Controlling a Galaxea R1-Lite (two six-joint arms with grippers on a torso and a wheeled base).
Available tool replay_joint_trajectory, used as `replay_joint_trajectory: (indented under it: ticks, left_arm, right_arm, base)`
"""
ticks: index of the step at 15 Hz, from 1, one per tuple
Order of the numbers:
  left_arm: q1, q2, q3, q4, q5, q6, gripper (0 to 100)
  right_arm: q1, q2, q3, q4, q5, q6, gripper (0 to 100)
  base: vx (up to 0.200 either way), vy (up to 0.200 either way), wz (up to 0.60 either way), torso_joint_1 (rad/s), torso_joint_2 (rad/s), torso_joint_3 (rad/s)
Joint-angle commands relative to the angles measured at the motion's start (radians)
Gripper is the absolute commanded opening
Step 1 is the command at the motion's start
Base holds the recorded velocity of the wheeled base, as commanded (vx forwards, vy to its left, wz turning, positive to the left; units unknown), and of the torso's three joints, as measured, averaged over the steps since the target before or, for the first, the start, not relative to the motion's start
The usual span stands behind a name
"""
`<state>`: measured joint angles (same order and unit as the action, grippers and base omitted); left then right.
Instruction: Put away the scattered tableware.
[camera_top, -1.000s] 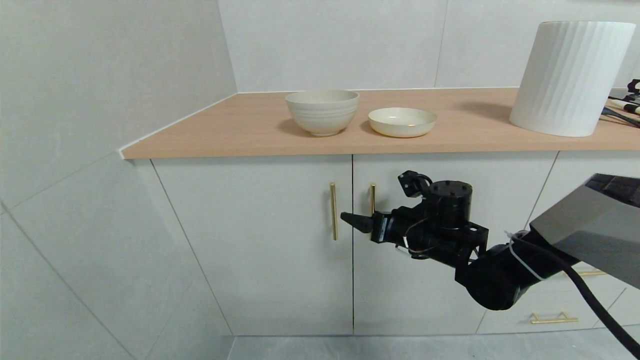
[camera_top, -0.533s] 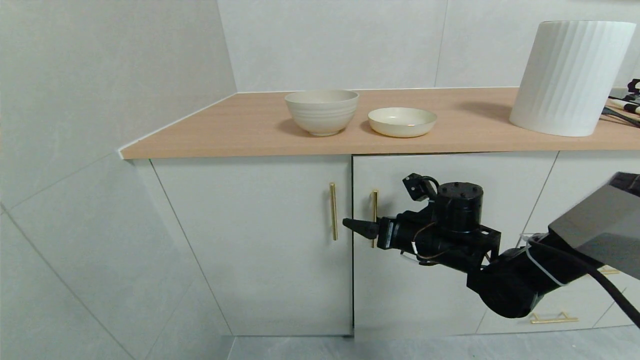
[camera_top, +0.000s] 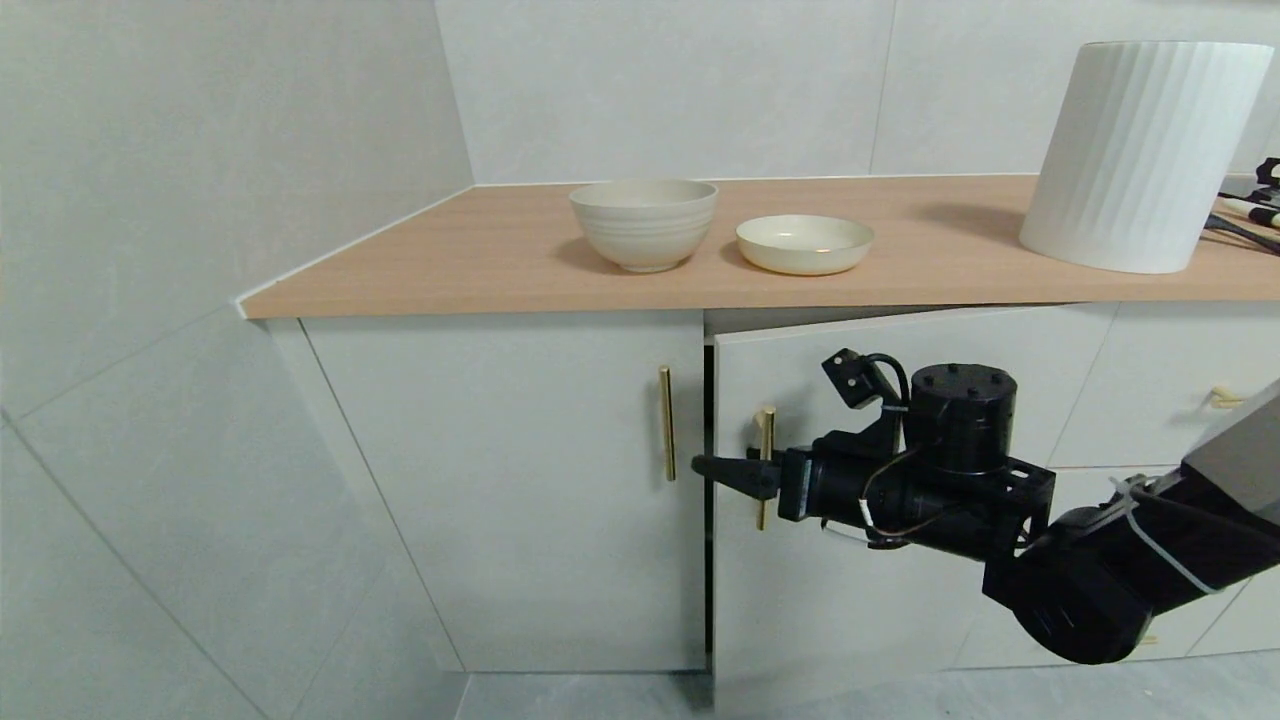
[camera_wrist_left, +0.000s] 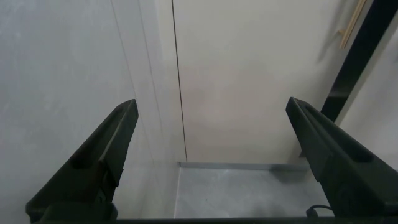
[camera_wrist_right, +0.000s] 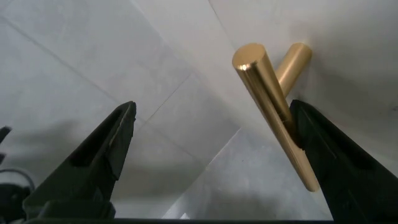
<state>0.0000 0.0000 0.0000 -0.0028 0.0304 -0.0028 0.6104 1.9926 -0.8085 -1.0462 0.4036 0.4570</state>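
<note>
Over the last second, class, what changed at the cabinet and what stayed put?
The right gripper, open around the brass handle, drew back toward the robot and swung the right cabinet door from shut to ajar. The bowl, shallow dish and left door stayed put.

Our right tool (camera_wrist_right: 211, 107) has its dark fingers (camera_wrist_right: 93, 165) spread wide. Between them we see a brass handle (camera_wrist_right: 277, 118), a round bar slanting across the gap, well apart from one finger and right against the other. A short brass post (camera_wrist_right: 292, 62) joins the bar to the pale cabinet door (camera_wrist_right: 354, 43). Beyond them we see pale tiles (camera_wrist_right: 93, 56) crossed by thin joint lines.
</note>
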Motion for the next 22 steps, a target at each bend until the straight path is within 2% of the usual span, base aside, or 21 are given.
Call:
replay_joint_trajectory:
  ticks: [1,5,11,13,15,16,18,19,21,22]
  left_arm:
    - [0.0,0.002,0.0,0.0,0.0,0.0,100]
    - [0.0,0.002,0.0,0.0,0.0,0.004,100]
    - [0.0,0.002,0.0,-0.002,-0.001,0.009,100]
    - [0.0,0.0,0.0,-0.002,-0.001,0.026,100]
    - [0.0,0.0,-0.018,-0.013,-0.01,0.029,100]
    - [0.0,0.002,-0.08,0.001,-0.049,0.03,100]
    - [-0.008,0.049,-0.212,0.063,-0.191,0.029,100]
    - [-0.011,0.149,-0.325,0.13,-0.322,0.024,100]
    - [-0.011,0.365,-0.457,0.147,-0.481,0.023,100]
    - [-0.011,0.469,-0.509,0.147,-0.543,0.023,100]
  right_arm:
    - [0.0,-0.038,0.029,-0.002,0.015,0.0,100]
    - [0.0,-0.138,0.132,0.02,0.106,0.0,100]
    - [0.0,-0.216,0.212,0.02,0.127,0.0,100]
    - [0.011,-0.218,0.223,0.02,0.146,0.0,100]
    - [0.017,-0.215,0.229,0.02,0.146,-0.001,100]
    - [0.019,-0.213,0.23,0.02,0.147,-0.001,100]
    - [0.029,-0.213,0.242,0.02,0.147,-0.001,100]
    - [0.038,-0.215,0.249,0.02,0.147,-0.003,100]
    - [0.042,-0.216,0.255,0.02,0.147,-0.003,100]
    - [0.042,-0.218,0.256,0.02,0.147,-0.003,100]
  base:
    - [0.0,0.0,0.0,0.0,0.0,0.0]
    - [0.0,0.0,0.0,0.0,0.0,0.0]
    - [0.0,0.0,0.0,0.0,0.0,0.0]
    - [0.0,0.0,0.0,0.0,0.0,0.0]
    - [0.0,0.0,0.0,0.0,0.0,0.0]
    - [0.0,0.0,0.0,0.0,0.0,0.0]
    - [0.0,0.0,0.0,0.0,0.0,0.0]
    - [0.0,0.0,0.0,0.0,0.0,0.0]
    - [0.0,0.0,0.0,0.0,0.0,0.0]
    - [0.0,0.0,0.0,0.0,0.0,0.0]
